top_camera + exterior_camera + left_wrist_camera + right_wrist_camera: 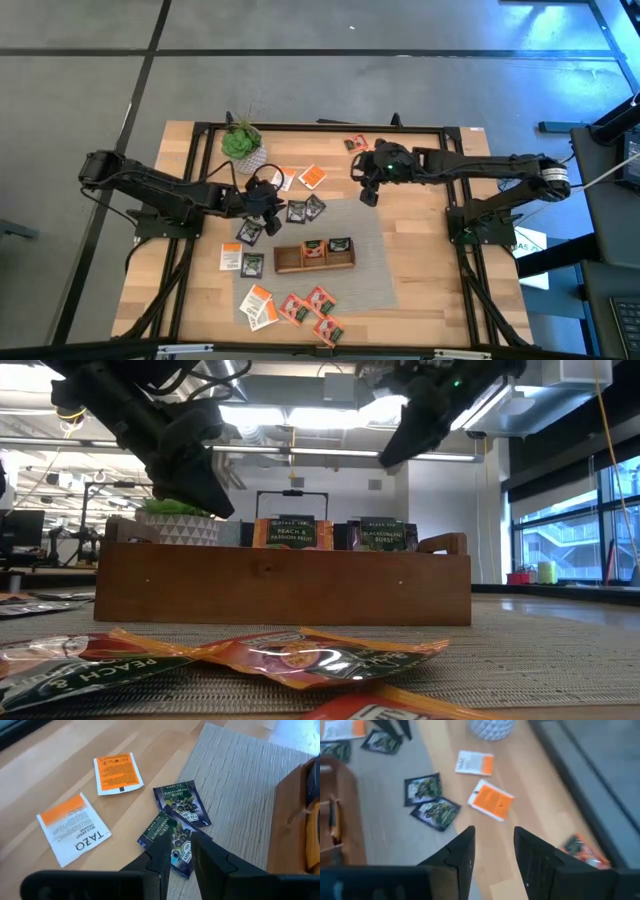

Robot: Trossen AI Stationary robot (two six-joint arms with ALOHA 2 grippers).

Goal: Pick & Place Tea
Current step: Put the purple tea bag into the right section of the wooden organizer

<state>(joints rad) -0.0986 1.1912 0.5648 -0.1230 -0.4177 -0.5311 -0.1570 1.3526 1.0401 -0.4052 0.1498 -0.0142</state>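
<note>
Tea sachets lie scattered on the table. Two dark ones overlap at the edge of the grey mat, with white-and-orange ones beside them. My left gripper hovers open just over the nearer dark sachet, clear of the table in the low view. My right gripper stands open above bare wood, with an orange sachet ahead of it. The wooden tray holds an orange sachet and a dark one, both upright.
A small green plant in a white pot stands at the far left. Red sachets and white-and-orange ones lie near the front edge; another red one lies at the far edge. The grey mat lies under the tray.
</note>
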